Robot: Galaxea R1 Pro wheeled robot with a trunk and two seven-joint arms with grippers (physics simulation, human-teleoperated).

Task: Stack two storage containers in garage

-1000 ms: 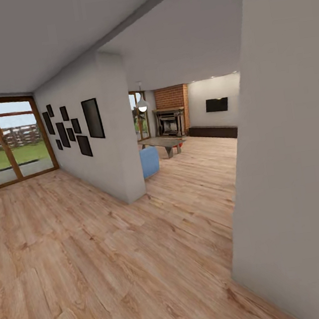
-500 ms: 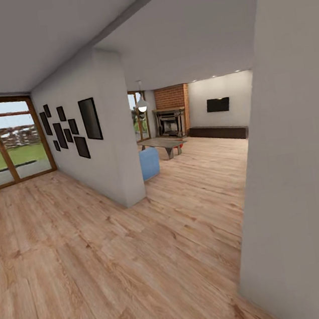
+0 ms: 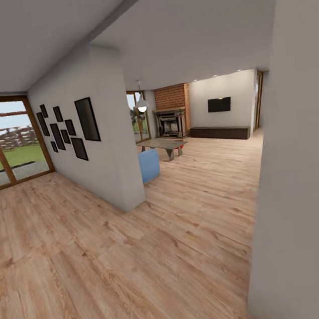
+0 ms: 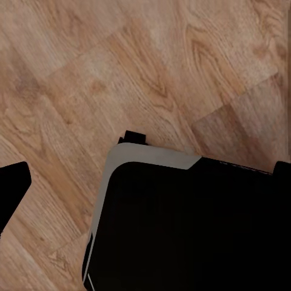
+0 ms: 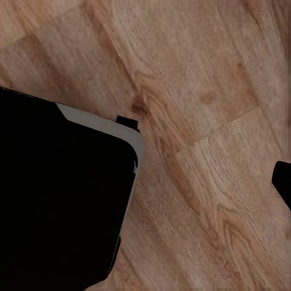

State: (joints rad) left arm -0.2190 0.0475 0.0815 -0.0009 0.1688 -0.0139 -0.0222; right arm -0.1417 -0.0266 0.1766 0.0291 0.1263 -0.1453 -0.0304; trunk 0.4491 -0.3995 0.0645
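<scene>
A: Position?

B: Hallway on light wood-plank floor (image 3: 109, 268). A white partition wall (image 3: 109, 146) stands ahead on the left, hung with a cluster of dark picture frames (image 3: 69, 129). A grey-white wall (image 3: 305, 184) fills the right edge of the head view.

A: And past the partition?

B: The living room (image 3: 203, 143) opens up. Brick column (image 3: 172, 99) with a fireplace (image 3: 170, 122) at the far end, black TV (image 3: 219, 104) on the cream wall to its right, a long low dark cabinet (image 3: 220, 131) under it. A hanging lamp (image 3: 142, 106) glows above a low table (image 3: 162, 144). A blue sofa end (image 3: 149, 164) sticks out from behind the partition's corner.

A: Containers?

B: A small patch of red (image 3: 179, 148) shows under the table's far end. Too small to tell whether that is one container or both.

A: Left side?

B: Wood-framed glass doors (image 3: 5, 143), grass and fence outside.

A: Grippers?

B: Each wrist view looks down at plank floor and a black, grey-edged part of the robot's body (image 4: 182, 224) (image 5: 60, 194). Dark tips at the picture edges, nothing more; cannot tell whether either gripper is released or clenched.
</scene>
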